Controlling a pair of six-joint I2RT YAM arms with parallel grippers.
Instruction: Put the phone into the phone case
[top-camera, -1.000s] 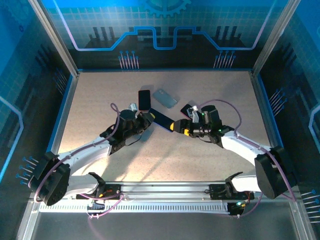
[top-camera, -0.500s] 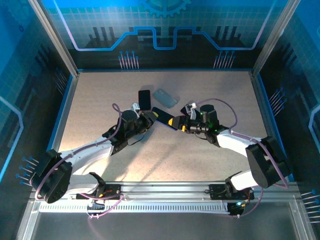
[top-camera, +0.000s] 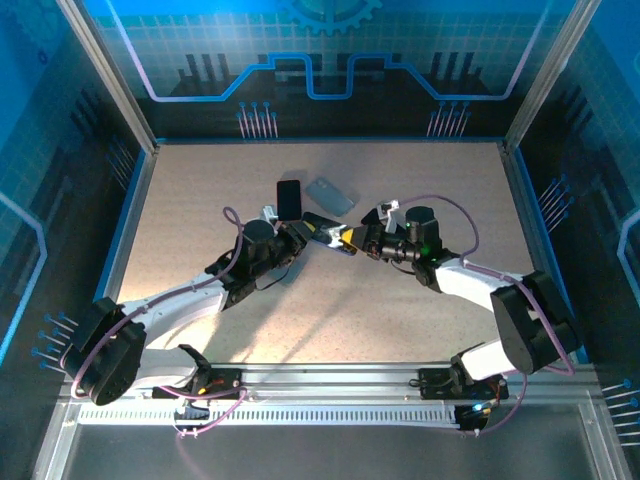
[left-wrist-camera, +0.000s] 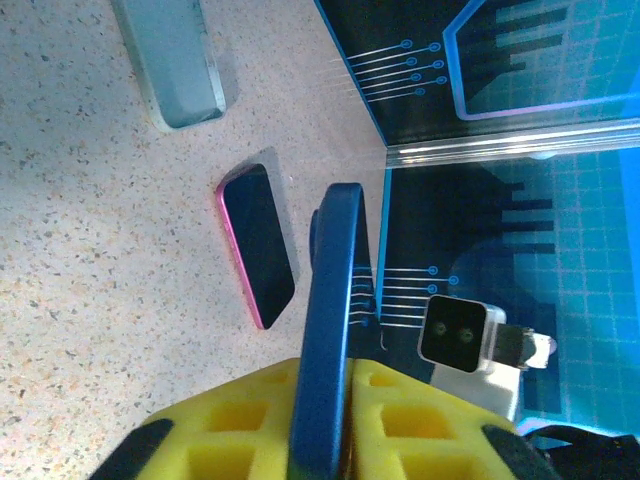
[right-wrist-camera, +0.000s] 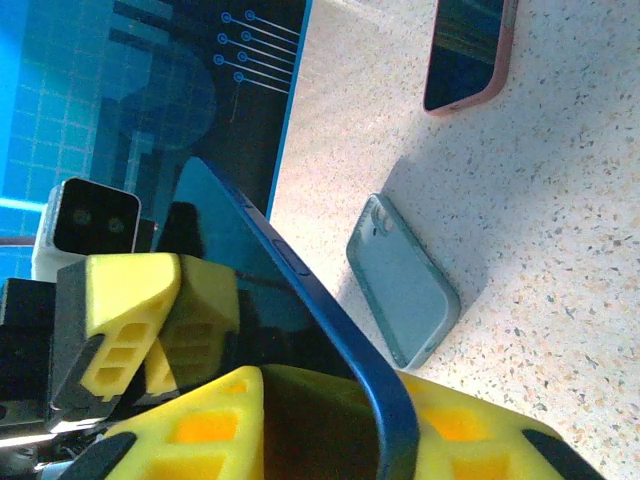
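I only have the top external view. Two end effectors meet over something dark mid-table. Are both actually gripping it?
Observer: No, only the left one. Left wrist view: the blue phone sits edge-on between the left end effector's yellow pads, and the right end effector is still closing on its other end.
Operator: The black slab behind them?
Observer: A second phone with a pink rim, flat on the table.
Operator: And the case?
Observer: Translucent teal case, camera cutout showing at one end.

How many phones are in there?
3. The left gripper holds a blue phone, with the right gripper closing on it; a pink-edged phone lies flat on the table near the translucent phone case. A third phone is partly hidden by the right gripper.
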